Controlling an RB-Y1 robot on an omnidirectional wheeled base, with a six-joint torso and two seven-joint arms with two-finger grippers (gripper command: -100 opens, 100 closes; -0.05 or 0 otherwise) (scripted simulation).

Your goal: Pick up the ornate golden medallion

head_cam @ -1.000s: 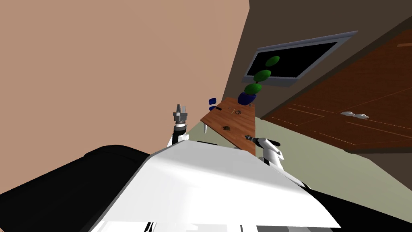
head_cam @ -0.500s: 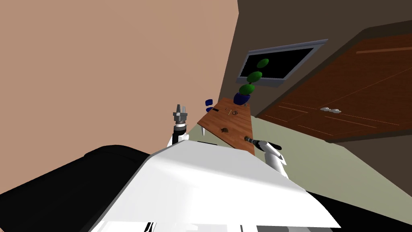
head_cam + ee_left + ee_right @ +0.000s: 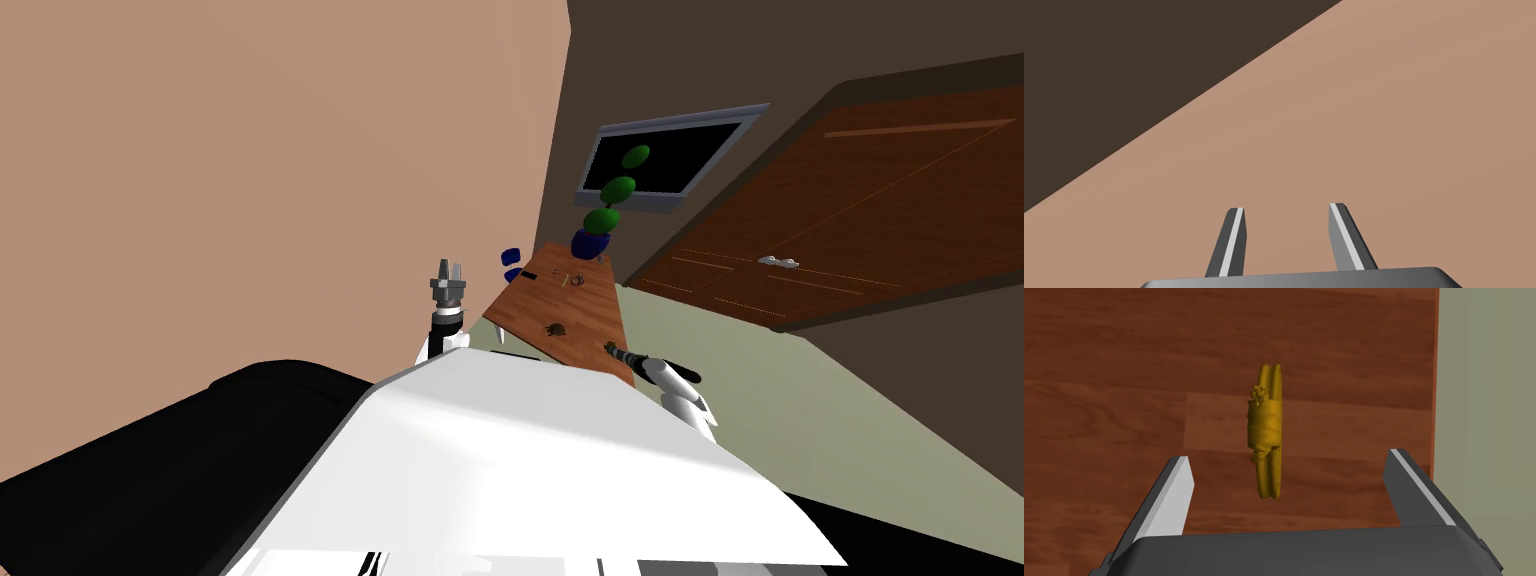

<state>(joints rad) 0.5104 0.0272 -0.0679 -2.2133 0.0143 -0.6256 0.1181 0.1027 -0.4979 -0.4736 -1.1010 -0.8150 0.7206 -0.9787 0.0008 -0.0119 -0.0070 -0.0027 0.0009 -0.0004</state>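
Observation:
In the right wrist view the golden medallion (image 3: 1266, 433) stands on edge on the brown wooden table (image 3: 1124, 363), close to the table's side edge. My right gripper (image 3: 1288, 458) is open, and the medallion sits just ahead of the gap between its fingers (image 3: 1174, 498), touching neither. The head view shows the medallion (image 3: 555, 328) as a small dark lump on the near part of the table (image 3: 590, 305), with my right gripper (image 3: 610, 348) at the near edge, aimed at it. My left gripper (image 3: 447, 268) is raised to the left of the table, its fingers (image 3: 1231, 240) apart and empty.
Several small items (image 3: 570, 279) lie at the table's far end, beside a blue pot with a green plant (image 3: 592, 240). Two blue things (image 3: 511, 257) sit just off the table's left side. A brown double door (image 3: 850, 230) is to the right, above a pale green floor (image 3: 800, 400).
The whole head picture has slid left, so I have turned. My right gripper has crept slightly forward over the table's near edge. My left arm holds its pose.

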